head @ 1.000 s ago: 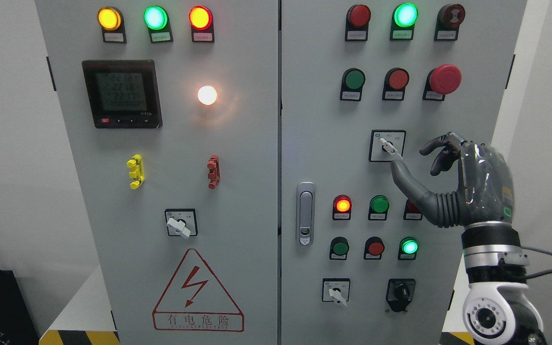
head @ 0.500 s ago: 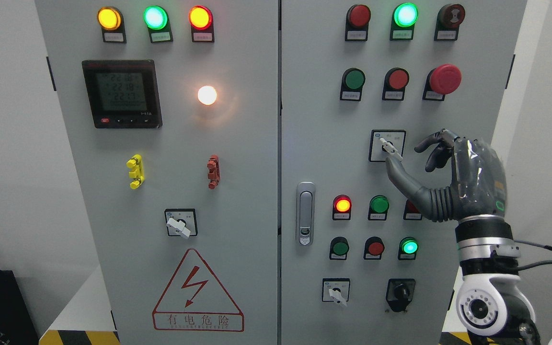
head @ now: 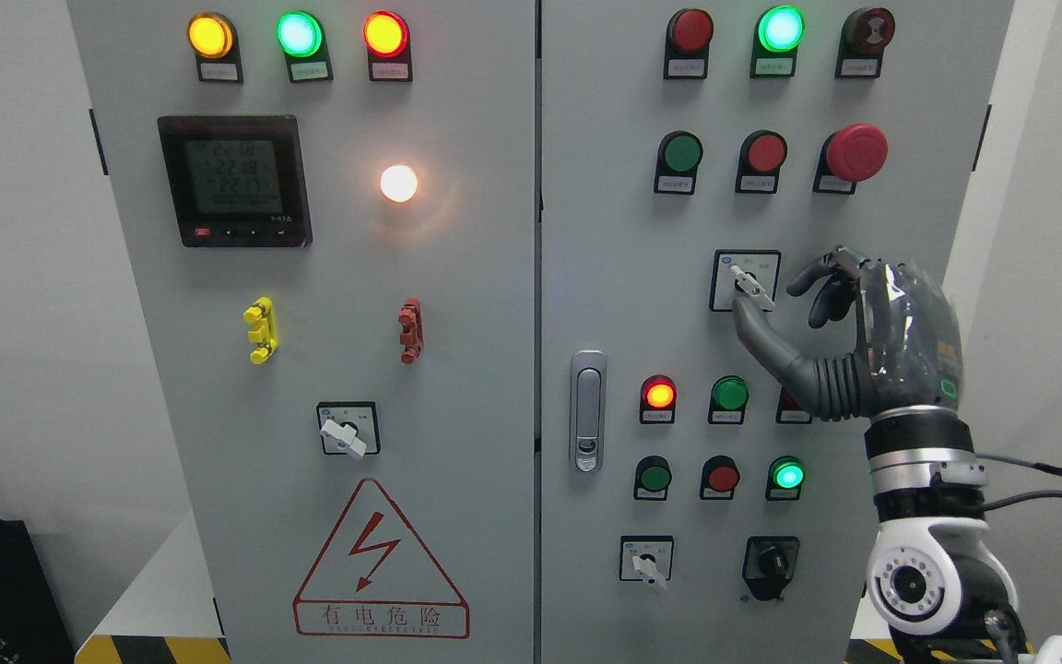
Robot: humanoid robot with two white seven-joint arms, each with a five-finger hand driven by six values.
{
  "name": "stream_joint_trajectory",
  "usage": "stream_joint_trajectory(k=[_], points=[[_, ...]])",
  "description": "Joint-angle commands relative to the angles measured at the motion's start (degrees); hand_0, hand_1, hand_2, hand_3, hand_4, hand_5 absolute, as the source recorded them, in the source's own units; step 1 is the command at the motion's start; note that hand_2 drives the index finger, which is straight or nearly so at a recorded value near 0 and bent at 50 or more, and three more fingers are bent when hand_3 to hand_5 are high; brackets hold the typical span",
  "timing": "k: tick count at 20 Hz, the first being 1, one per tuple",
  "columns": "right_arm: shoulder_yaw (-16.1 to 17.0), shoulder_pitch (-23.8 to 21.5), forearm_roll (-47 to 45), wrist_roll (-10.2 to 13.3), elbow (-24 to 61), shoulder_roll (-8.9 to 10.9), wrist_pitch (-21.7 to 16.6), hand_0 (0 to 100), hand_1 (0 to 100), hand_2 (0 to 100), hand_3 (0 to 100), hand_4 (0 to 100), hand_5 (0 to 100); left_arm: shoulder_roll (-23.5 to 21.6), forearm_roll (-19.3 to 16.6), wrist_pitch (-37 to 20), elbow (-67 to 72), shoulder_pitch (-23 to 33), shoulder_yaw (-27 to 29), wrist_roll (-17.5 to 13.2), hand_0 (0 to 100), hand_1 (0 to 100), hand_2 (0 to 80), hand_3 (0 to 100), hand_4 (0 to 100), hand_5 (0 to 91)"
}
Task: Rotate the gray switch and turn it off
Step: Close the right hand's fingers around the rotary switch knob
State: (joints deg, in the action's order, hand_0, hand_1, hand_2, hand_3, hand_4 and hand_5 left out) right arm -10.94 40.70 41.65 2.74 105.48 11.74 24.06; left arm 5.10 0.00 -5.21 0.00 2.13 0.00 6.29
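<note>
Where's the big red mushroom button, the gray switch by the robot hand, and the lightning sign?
big red mushroom button (head: 856,152), head view, on its red cap.
gray switch (head: 751,287), head view, on its lever.
lightning sign (head: 379,558), head view, on the bolt.

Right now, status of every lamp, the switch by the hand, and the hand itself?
Top-left yellow lamp: lit
Top-left green lamp: lit
Top-left red lamp: lit
White lamp: lit
Top-right red lamp: dark
Top-right green lamp: lit
Gray switch: handle points lower right, not gripped
Right hand: open, thumb just below the handle
Lower red lamp: lit
</note>
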Motion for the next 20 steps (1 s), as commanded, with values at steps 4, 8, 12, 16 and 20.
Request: stream_joint_trajectory(k=[4, 8, 12, 16, 20], points=[[-1.5, 1.3, 0.8, 0.0, -2.0, -0.84, 0.1, 8, 37, 58, 86, 81, 100, 0.0, -0.4, 0.0, 1.3, 0.1, 1.8, 0.0, 12, 39, 0.0, 0, 0, 0.0], [-1.5, 1.4, 0.9, 0.0, -2.1, -0.84, 0.1, 9, 38, 59, 87, 81, 100, 0.0, -0.4, 0.0, 1.3, 0.0, 1.8, 0.0, 12, 39, 0.0, 0, 0, 0.0], [-1.5, 1.4, 0.9, 0.0, -2.6, -0.84, 0.1, 13, 40, 59, 87, 82, 100, 0.0, -0.4, 0.0, 1.3, 0.1, 1.8, 0.0, 12, 39, 0.0, 0, 0, 0.0], [-1.5, 1.6, 0.9, 0.0, -2.6, -0.84, 0.1, 18, 40, 60, 88, 82, 100, 0.0, -0.4, 0.0, 1.3, 0.0, 1.8, 0.0, 12, 39, 0.0, 0, 0, 0.0], [-1.5, 1.8, 0.9, 0.0, -2.7, -0.93, 0.1, 19, 39, 62, 89, 83, 100, 0.0, -0.4, 0.0, 1.3, 0.0, 1.8, 0.0, 12, 39, 0.0, 0, 0, 0.0]])
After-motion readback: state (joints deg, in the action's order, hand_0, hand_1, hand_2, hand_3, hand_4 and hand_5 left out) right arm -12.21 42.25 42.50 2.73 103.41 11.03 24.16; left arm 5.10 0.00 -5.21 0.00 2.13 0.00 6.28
